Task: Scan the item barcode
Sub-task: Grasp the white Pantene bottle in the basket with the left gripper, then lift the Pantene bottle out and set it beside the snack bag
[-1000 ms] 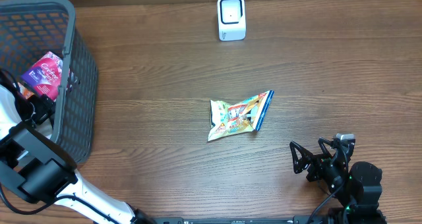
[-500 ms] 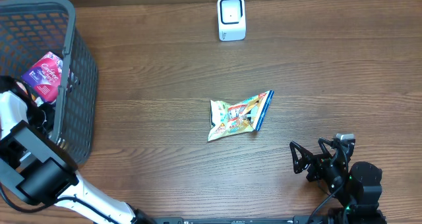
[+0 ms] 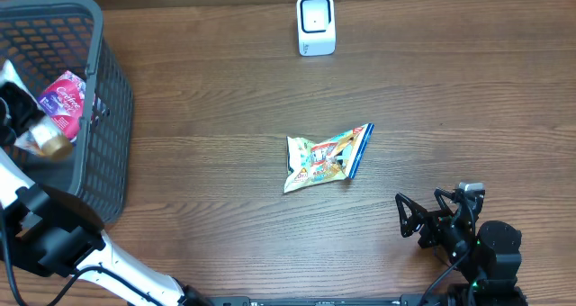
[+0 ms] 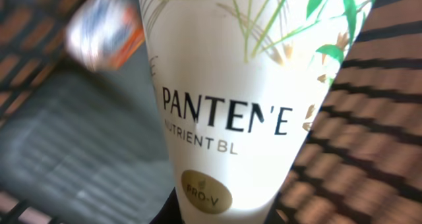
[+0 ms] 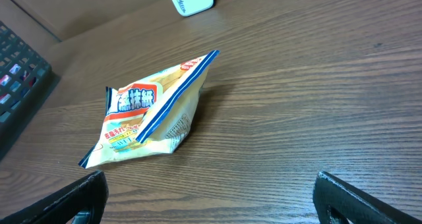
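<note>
The Pantene bottle [image 4: 231, 105] fills the left wrist view, its top and base cut off and its barcode out of sight. Overhead it is only a blur above the basket [image 3: 99, 63] at far left, beside a pink pouch [image 3: 61, 99]. The left gripper [image 3: 20, 126] is clenched on the bottle, its fingers hidden behind it, while the right gripper [image 5: 211, 191] gapes wide, well apart, facing the snack bag [image 5: 148, 112].

White links and black joints mark the left arm [image 3: 117, 263]; the black right gripper [image 3: 401, 217] trails looping cables.
</note>
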Motion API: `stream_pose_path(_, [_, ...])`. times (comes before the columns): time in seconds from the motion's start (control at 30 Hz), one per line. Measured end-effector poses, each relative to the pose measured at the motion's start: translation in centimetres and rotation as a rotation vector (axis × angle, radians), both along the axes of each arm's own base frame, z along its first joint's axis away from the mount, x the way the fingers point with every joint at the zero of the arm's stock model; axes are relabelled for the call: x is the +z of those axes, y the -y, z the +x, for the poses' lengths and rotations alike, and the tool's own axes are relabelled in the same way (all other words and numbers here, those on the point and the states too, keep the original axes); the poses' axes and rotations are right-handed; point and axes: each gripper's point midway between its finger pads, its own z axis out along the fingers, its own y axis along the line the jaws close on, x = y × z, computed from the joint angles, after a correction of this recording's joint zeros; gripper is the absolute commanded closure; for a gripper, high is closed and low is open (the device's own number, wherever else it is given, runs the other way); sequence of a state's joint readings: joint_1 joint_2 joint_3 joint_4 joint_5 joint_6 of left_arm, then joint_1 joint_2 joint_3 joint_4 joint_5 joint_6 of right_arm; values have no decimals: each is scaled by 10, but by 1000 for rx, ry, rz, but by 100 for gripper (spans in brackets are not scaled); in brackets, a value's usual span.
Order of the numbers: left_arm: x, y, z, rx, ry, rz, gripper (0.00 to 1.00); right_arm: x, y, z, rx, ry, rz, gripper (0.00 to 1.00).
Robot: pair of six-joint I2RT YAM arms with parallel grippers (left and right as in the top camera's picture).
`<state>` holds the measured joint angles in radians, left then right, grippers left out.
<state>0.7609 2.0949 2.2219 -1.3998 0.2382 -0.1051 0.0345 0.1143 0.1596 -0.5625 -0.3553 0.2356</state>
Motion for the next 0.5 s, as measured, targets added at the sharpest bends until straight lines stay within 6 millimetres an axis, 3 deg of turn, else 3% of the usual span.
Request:
stream_pose_path(0.17, [61,28,29,-89,218,-43,96,0,0,0,0,0,0,0])
stream_pose_path(0.2, [83,43,38,-133,279,-31,96,0,0,0,0,0,0,0])
stream_pose_path(0.3, [125,79,47,-222,362,24,96,0,0,0,0,0,0,0])
stream_pose_path(0.4, [178,140,48,-352,471,92,96,0,0,0,0,1,0,0])
stream_pose_path(0.5, [213,239,30,-557,530,59,96,0,0,0,0,1,0,0])
